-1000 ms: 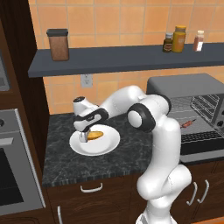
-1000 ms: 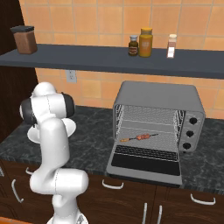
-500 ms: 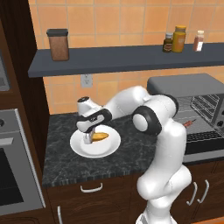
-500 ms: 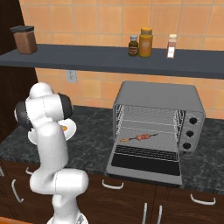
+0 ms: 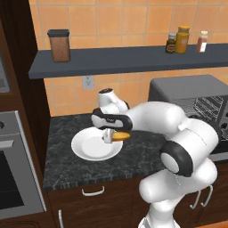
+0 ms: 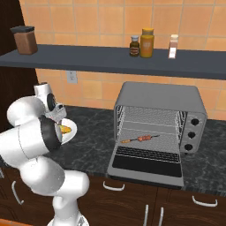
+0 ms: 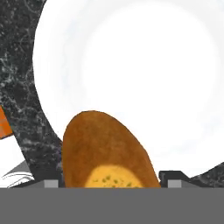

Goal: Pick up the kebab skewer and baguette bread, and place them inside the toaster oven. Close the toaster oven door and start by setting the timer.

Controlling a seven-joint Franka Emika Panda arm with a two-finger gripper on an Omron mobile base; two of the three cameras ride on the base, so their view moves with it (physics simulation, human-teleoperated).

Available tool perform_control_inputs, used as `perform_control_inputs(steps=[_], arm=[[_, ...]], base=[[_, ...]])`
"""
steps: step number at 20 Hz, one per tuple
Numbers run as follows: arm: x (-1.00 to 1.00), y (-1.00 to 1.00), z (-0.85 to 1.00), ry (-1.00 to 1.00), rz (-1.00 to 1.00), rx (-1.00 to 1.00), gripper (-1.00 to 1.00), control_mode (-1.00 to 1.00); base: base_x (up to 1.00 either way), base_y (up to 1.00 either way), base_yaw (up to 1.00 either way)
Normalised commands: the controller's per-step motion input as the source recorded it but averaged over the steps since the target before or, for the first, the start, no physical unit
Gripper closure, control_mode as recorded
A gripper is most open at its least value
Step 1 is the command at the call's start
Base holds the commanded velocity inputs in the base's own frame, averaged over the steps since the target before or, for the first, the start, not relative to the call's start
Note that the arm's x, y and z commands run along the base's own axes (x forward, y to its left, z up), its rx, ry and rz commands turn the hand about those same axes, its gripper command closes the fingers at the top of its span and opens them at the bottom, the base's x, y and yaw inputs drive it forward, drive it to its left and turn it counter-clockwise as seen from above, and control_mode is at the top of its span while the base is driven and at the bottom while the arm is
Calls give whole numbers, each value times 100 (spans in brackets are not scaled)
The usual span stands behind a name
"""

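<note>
Golden-orange baguette bread [image 5: 120, 136] is sitting between the jaws of the tool [image 5: 112, 136], which is clamping it just above the right edge of the white plate [image 5: 89, 149] on the dark speckled counter [image 5: 67, 133]. In the hand view the loaf [image 7: 105, 153] is filling the lower centre between the fingertips [image 7: 173, 178], with the bare plate [image 7: 144, 78] lying beyond it, so the bread appears lifted clear, though contact with the rim cannot be ruled out. The kebab skewer [image 6: 140, 138] is already lying on the wire rack inside the toaster oven [image 6: 159, 119], whose door [image 6: 148, 164] is hanging open and flat in front of it. The step in hand is judged to be the carrying of the bread, the skewer's placement being done. The next move is calling for a wide swing of the arm to the robot's right, entering the oven mouth above the lowered door, and setting the loaf on the rack beside the skewer without knocking it.
</note>
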Motion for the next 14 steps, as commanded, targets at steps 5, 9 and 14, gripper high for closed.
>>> perform_control_inputs(steps=[5, 9, 14], arm=[[-79, -100, 27, 0, 0, 0, 100, -100], [-49, -100, 34, 0, 1, -1, 100, -100], [-33, -100, 20, 0, 4, 0, 100, -100]], base=[[0, 0, 0], [0, 0, 0], [0, 0, 0]])
